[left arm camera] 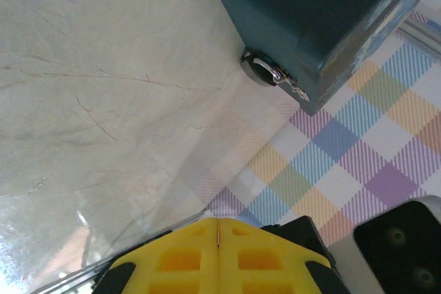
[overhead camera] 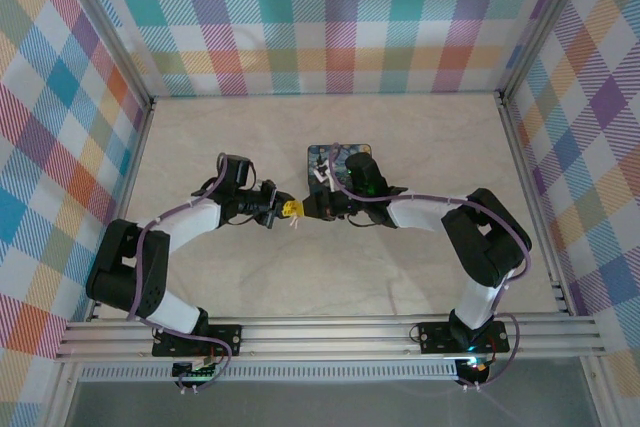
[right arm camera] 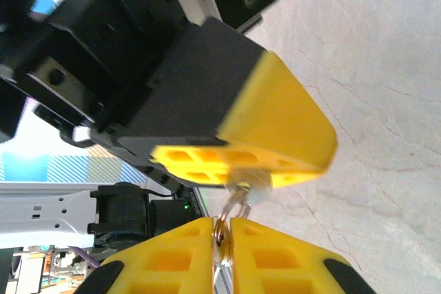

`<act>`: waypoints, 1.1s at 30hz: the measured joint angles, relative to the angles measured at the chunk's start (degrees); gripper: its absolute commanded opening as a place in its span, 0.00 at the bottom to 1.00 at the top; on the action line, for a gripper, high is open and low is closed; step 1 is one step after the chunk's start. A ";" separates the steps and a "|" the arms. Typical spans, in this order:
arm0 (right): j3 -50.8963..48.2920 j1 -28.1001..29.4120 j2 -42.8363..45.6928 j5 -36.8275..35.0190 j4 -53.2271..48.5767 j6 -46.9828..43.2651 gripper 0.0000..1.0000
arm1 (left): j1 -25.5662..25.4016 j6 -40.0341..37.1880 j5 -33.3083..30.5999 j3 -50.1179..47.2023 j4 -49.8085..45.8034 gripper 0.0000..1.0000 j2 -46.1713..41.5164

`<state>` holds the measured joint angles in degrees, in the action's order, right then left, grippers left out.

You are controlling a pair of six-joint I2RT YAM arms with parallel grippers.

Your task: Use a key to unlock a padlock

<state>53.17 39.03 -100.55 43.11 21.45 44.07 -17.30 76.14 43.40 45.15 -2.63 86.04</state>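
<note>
My right gripper (right arm camera: 222, 253) is clamped on a small metal ring (right arm camera: 238, 201), and my left gripper (left arm camera: 219, 246), fingers pressed together, meets it tip to tip. The padlock? I can't tell it from the yellow fingertips.

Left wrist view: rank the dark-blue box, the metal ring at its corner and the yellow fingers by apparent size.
1. dark-blue box
2. yellow fingers, close to the lens and cropped, so unsure against the box
3. metal ring, clearly smallest

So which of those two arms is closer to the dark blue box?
The right arm: seen from above, its wrist overlaps the dark-blue box at its near edge. The left arm ends further left, short of the box.
</note>
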 measured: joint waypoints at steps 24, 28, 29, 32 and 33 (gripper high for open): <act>0.37 -2.23 5.25 1.95 3.19 0.74 0.54 | -0.98 -26.10 -10.03 2.51 -0.15 0.00 -11.45; 1.09 -2.10 4.61 1.90 5.95 1.55 0.54 | -1.38 -26.56 -9.88 2.25 0.94 0.00 -11.43; 1.11 -1.97 4.55 1.88 6.14 1.55 0.53 | -1.40 -26.56 -9.86 2.25 1.18 0.00 -11.43; 1.36 -1.81 4.20 1.73 6.40 1.51 0.52 | -1.42 -26.53 -9.68 2.25 1.55 0.00 -11.41; 1.49 -1.81 3.98 1.68 6.47 1.51 0.51 | -1.44 -26.51 -9.51 2.25 1.66 0.00 -11.34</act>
<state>54.65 37.21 -96.57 44.80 27.92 45.58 -18.74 49.63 33.89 47.40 -0.97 74.70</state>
